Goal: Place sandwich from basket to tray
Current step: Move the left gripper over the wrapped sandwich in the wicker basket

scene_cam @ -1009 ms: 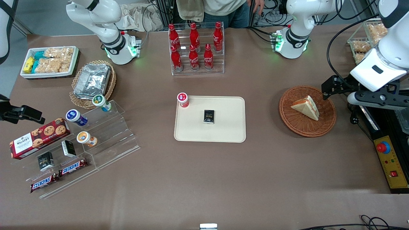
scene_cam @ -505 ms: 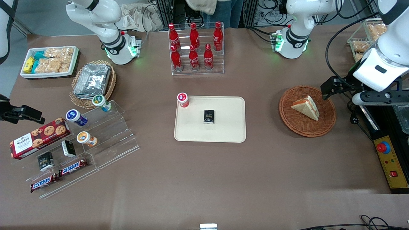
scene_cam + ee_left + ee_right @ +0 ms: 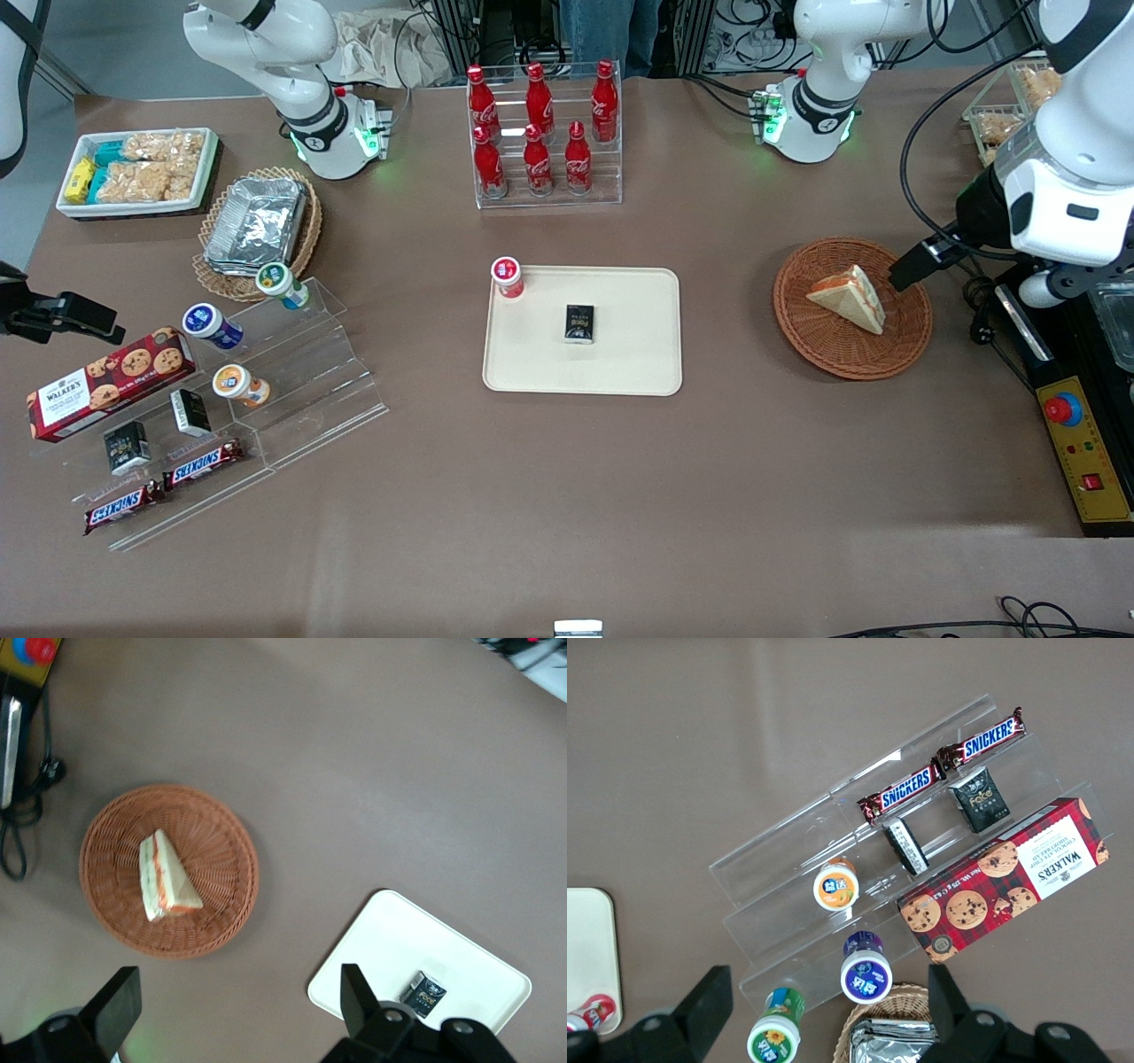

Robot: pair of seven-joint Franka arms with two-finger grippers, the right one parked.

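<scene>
Sandwich (image 3: 849,298) lies in basket (image 3: 828,350), toward working arm's end of worktop (image 3: 567,496). Pincer (image 3: 235,1010) open, empty, hovering above basket rim. Tray (image 3: 633,368) well apart from basket.

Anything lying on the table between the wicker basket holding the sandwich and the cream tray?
No. The front view shows only bare brown tabletop between the basket with the sandwich and the tray. The pincer hovers open above the basket's far rim, away from the tray.
</scene>
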